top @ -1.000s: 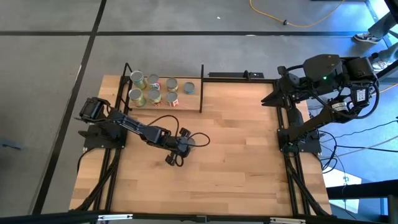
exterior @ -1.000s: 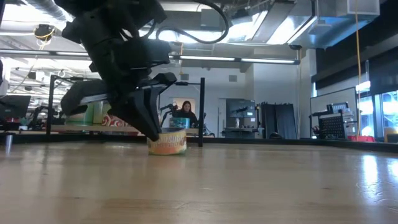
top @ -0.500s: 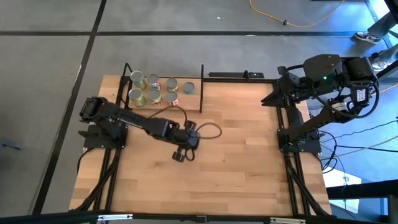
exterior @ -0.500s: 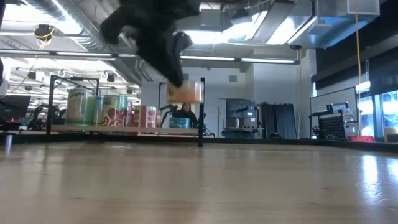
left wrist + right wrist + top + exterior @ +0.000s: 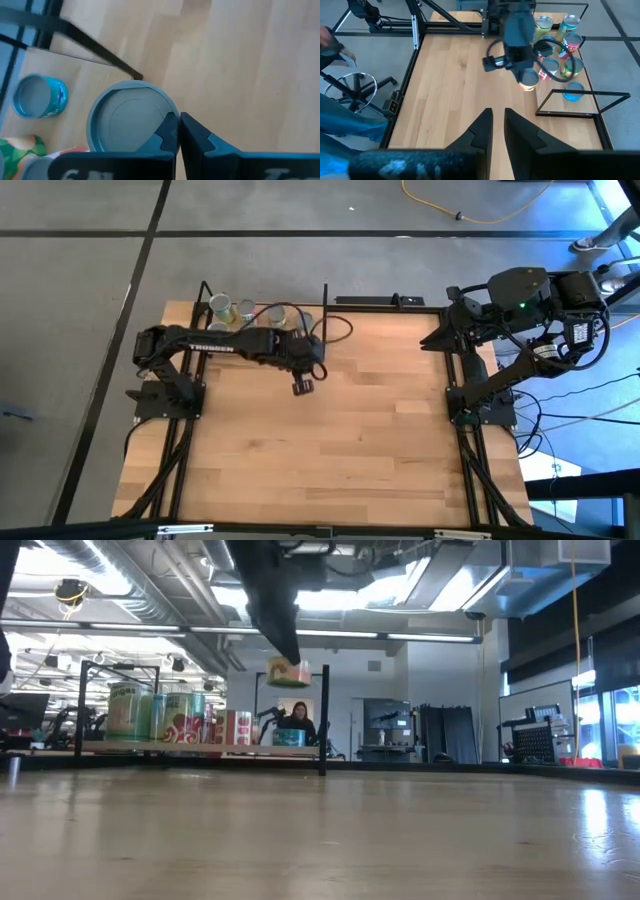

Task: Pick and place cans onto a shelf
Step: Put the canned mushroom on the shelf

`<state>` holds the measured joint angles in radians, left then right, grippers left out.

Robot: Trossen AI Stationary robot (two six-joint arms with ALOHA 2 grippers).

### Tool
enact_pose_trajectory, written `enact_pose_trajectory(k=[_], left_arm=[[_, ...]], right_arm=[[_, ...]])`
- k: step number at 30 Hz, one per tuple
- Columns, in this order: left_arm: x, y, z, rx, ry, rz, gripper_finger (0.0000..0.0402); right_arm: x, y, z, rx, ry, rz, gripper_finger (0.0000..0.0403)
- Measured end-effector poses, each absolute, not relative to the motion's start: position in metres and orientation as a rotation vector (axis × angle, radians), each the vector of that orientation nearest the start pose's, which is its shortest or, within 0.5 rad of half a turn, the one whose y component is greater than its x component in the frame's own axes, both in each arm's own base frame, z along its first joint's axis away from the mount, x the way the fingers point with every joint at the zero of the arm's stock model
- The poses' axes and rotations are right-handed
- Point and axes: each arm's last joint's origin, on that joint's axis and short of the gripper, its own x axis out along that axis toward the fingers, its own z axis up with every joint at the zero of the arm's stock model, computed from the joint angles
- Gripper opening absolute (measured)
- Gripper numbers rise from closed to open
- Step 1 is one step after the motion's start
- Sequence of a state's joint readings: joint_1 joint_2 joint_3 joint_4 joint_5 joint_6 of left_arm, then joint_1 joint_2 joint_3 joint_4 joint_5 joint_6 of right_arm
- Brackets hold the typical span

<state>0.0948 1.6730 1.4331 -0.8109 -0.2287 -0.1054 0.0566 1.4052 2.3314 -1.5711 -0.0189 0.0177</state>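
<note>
Legibly, "TROSSEN" lettering on left arm [image 5: 215, 348].

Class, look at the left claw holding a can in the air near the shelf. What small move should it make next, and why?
Probably carry the can a little further over the shelf, then lower it. The left claw is shut on the can, well above the table near the shelf's open end, where bare plank shows beside the blue can. The right claw waits at the table's far side.
</note>
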Motion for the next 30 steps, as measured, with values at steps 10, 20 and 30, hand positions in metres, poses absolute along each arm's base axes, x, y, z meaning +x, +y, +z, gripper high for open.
enact_pose_trajectory(k=[10, 20, 30], left_arm=[[0.338, 0.083, 0.258, -0.052, 1.022, 0.398, 0.0], [0.326, 0.107, 0.226, -0.056, 1.025, 0.454, 0.0], [0.327, 0.12, 0.219, -0.052, 1.009, 0.44, 0.0]], right_arm=[[0.153, 0.009, 0.538, 0.005, 0.646, 0.067, 0.0049], [0.153, 0.009, 0.538, 0.001, 0.645, 0.069, 0.0049], [0.152, 0.009, 0.538, 0.001, 0.645, 0.069, 0.0049]])
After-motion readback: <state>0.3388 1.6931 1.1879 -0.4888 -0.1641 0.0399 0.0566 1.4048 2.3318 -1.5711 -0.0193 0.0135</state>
